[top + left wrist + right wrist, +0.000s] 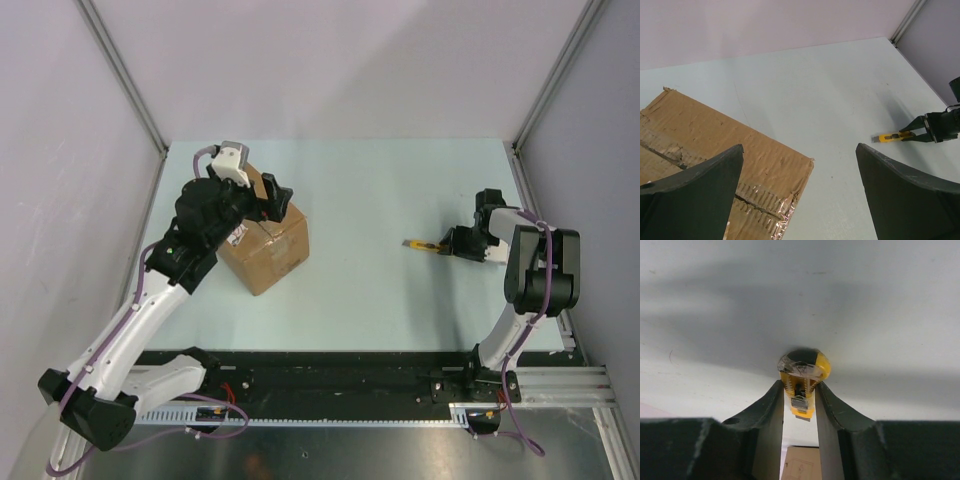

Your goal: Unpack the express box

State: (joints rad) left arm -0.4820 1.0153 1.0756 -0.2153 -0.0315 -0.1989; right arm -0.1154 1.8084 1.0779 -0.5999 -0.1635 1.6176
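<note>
The express box (272,250) is a brown cardboard carton standing at the left of the table with its flaps closed and shiny tape along the seam (760,207). My left gripper (272,197) hovers over the box's far right corner, wide open (799,147) and holding nothing. A small yellow utility knife (420,245) lies on the table at the right. My right gripper (446,244) is low at the knife's handle end. In the right wrist view its fingers (799,383) press both sides of the knife (802,371), and the box (802,464) shows far behind.
Grey enclosure walls with metal corner posts (545,85) ring the pale green table (380,190). The black rail (340,375) carrying both arm bases runs along the near edge. From the left wrist view the right gripper (920,134) and knife (888,136) sit far right.
</note>
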